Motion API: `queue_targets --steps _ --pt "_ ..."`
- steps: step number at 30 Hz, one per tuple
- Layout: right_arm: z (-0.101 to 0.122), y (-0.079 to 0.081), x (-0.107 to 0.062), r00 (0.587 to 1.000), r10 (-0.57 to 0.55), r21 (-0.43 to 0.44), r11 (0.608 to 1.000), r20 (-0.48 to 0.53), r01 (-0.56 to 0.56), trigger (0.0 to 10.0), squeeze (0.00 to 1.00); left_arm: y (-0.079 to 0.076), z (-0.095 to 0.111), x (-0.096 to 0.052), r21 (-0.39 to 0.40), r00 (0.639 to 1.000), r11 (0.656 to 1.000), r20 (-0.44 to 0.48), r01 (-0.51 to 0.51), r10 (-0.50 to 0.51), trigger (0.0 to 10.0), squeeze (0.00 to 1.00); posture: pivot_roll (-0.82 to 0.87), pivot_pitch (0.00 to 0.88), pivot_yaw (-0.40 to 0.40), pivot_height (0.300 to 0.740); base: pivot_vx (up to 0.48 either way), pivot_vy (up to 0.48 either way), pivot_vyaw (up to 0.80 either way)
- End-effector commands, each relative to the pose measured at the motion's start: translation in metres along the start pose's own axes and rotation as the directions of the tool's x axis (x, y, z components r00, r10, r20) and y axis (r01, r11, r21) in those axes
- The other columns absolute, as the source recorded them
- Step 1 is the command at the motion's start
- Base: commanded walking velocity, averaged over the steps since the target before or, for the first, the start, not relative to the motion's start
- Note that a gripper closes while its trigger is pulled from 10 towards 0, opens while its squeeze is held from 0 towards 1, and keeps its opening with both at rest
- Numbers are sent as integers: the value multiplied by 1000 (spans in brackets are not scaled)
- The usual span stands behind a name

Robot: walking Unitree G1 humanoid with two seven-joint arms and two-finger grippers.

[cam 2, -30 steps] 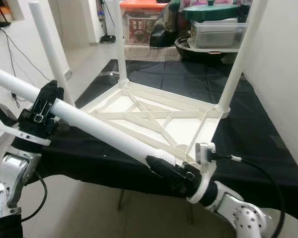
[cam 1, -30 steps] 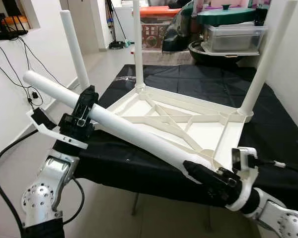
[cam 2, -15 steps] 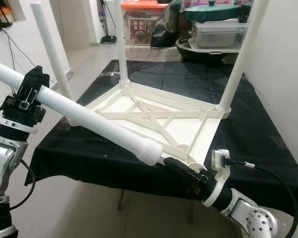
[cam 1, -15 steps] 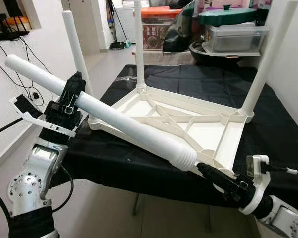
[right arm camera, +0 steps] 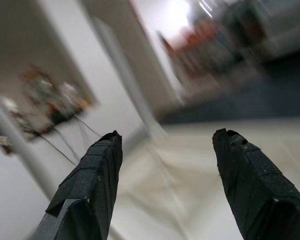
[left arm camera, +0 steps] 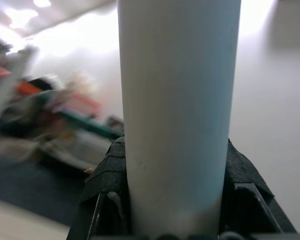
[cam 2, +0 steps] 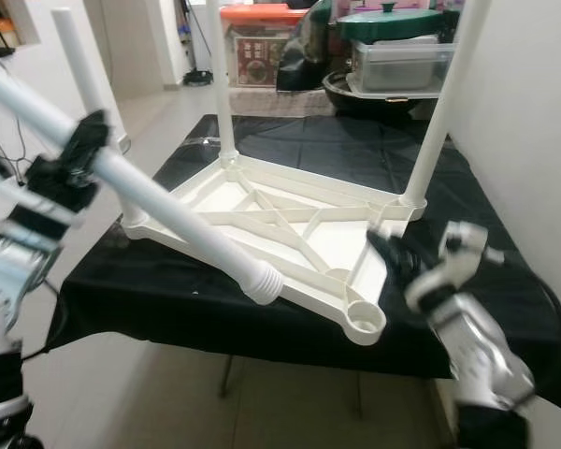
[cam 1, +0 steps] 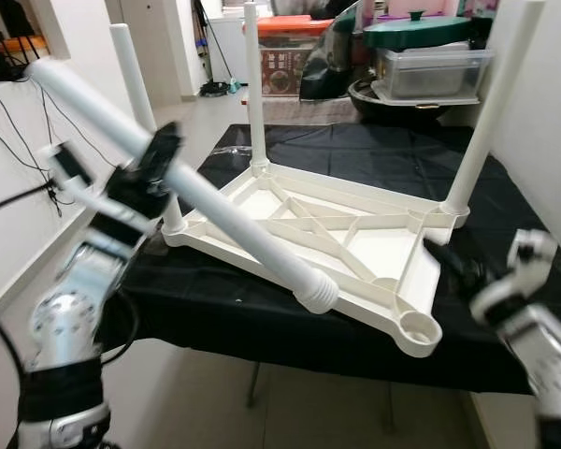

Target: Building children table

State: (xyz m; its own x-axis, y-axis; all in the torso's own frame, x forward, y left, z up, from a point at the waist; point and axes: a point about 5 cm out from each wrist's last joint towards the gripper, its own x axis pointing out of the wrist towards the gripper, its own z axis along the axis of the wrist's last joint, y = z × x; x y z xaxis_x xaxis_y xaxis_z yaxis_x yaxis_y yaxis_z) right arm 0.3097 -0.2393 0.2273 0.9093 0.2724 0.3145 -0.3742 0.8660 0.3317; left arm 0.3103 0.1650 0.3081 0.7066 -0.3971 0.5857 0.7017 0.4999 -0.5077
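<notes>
I see the black-draped work table [cam 1: 355, 150] carrying the white children's table top [cam 1: 355, 248] upside down, three legs [cam 1: 253, 84] already standing up from its corners and the near-right corner socket [cam 1: 419, 329] open. My left gripper [cam 1: 154, 173] has its fingers clamped around the loose fourth leg [cam 1: 234, 224], which slants down across the top with its threaded end [cam 1: 318, 292] hanging just short of that socket. My right gripper [cam 2: 393, 253] sits over the top's right edge, fingers [right arm camera: 90, 185] spread wide and holding nothing.
</notes>
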Motion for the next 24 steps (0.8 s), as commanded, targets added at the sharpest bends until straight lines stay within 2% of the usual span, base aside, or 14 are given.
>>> queue_targets --steps 1,4,7,18,24 --pt "-2 -2 -4 1000 -27 -17 1000 -11 26 10000 0 2 4 -3 14 1000 1000 25 -16 15 10000 0 -22 0 45 740 0 0 0" --pt "12 23 14 996 73 -60 996 42 -71 10000 0 -16 12 12 16 996 997 37 78 -78 10000 0 -21 0 44 740 0 0 -521" --pt "18 32 23 992 111 -85 991 67 -105 10000 0 -24 13 18 26 991 991 22 130 -131 10000 0 -23 0 43 740 0 0 -777" --pt "16 34 28 992 94 -133 988 83 -82 10000 0 -22 6 24 59 987 985 -10 159 -159 10000 0 -30 0 42 740 0 0 -775" --pt "16 47 33 987 130 -133 984 93 -117 10000 0 -24 0 33 56 980 978 -33 199 -197 10000 0 -36 0 45 740 0 0 -772"
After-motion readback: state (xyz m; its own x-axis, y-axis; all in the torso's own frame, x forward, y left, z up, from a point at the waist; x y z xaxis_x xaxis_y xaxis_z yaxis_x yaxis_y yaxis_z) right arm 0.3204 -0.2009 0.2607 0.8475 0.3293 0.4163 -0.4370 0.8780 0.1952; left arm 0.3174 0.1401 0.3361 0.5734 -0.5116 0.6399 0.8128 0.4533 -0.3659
